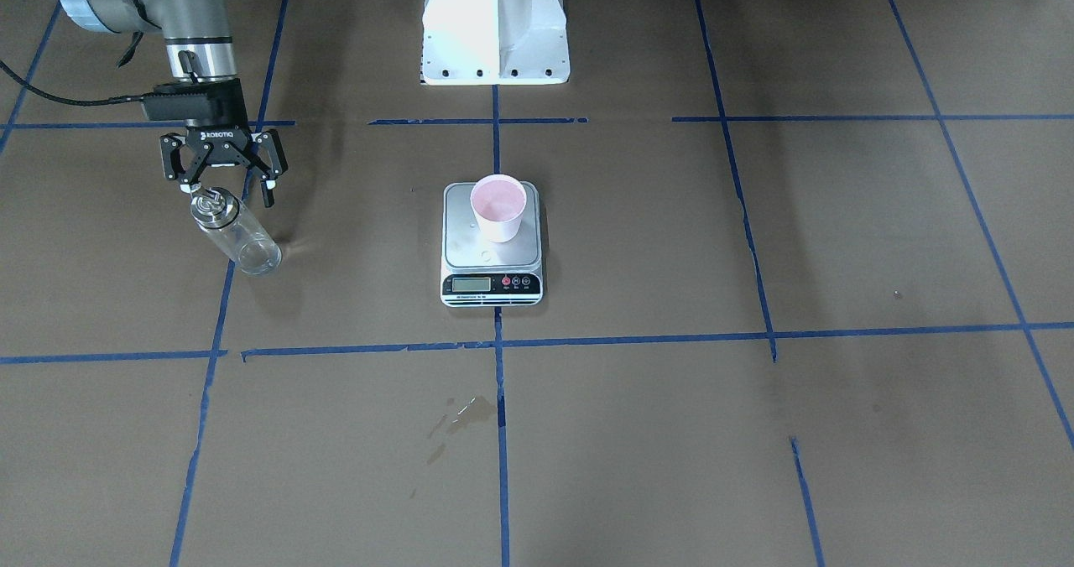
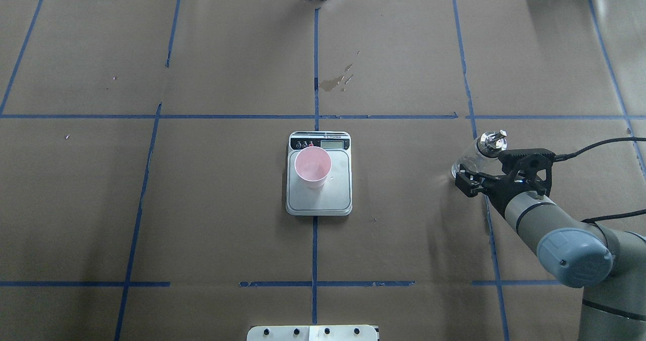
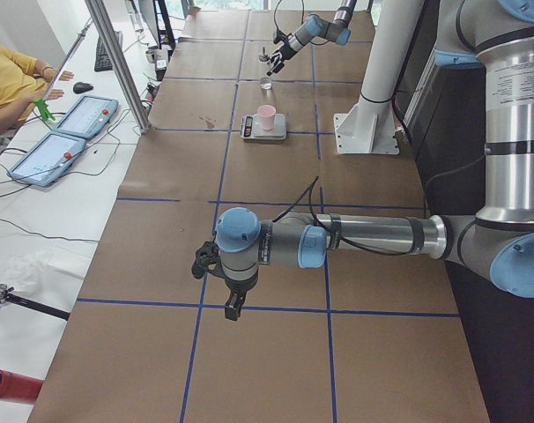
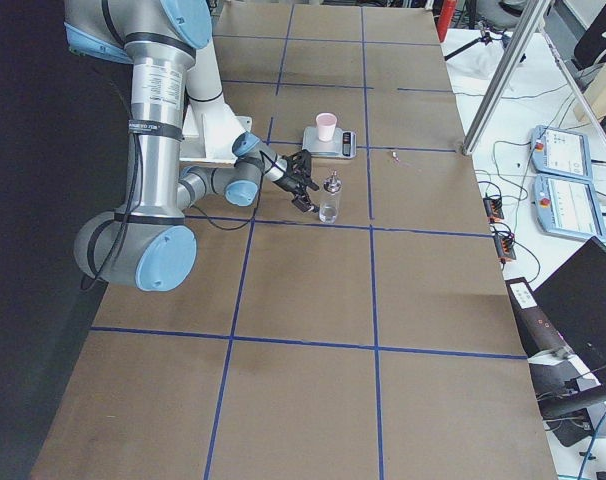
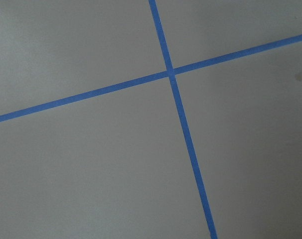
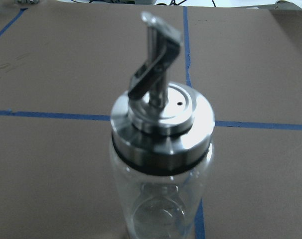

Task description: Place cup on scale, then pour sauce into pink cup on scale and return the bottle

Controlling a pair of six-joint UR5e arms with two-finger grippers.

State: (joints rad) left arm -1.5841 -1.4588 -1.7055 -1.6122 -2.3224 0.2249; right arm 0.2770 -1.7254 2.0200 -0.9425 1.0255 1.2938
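The ROBOTIQ-marked right pincer [image 1: 227, 191] gapes near the bottle [image 1: 239, 236]; left pincer [image 3: 234, 308] open.

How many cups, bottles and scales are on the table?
pink cup: 1
glass bottle: 1
scale: 1
Total: 3
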